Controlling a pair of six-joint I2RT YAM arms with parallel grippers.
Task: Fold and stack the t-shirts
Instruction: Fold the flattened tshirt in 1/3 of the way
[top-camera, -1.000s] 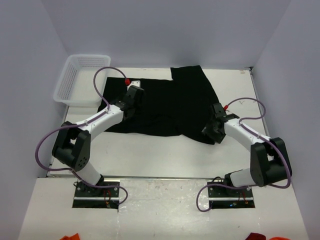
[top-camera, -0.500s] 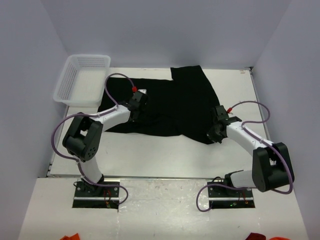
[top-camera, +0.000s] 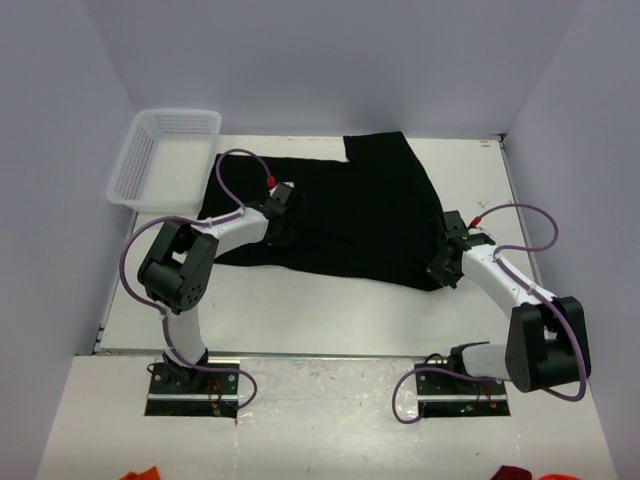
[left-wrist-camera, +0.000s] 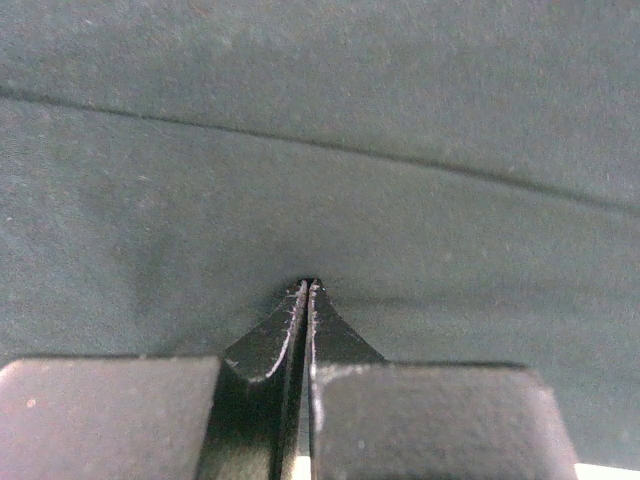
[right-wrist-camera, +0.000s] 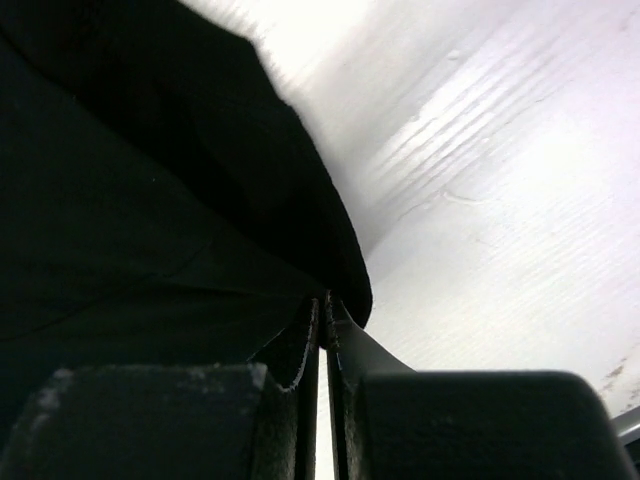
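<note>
A black t-shirt lies spread across the white table, one part reaching toward the back wall. My left gripper is over the shirt's left half. In the left wrist view it is shut, tips together and touching the cloth, with no fold seen between them. My right gripper sits at the shirt's near right corner. Seen from the right wrist, it is shut with the shirt's rolled edge caught at the tips.
A white mesh basket stands at the back left, partly off the table. Purple cables loop from both arms over the table. Grey walls close in the back and both sides. Bare table runs along the near edge.
My right gripper has shut on the shirt's corner and shifted slightly right. The left gripper, shut throughout, came down onto the shirt.
</note>
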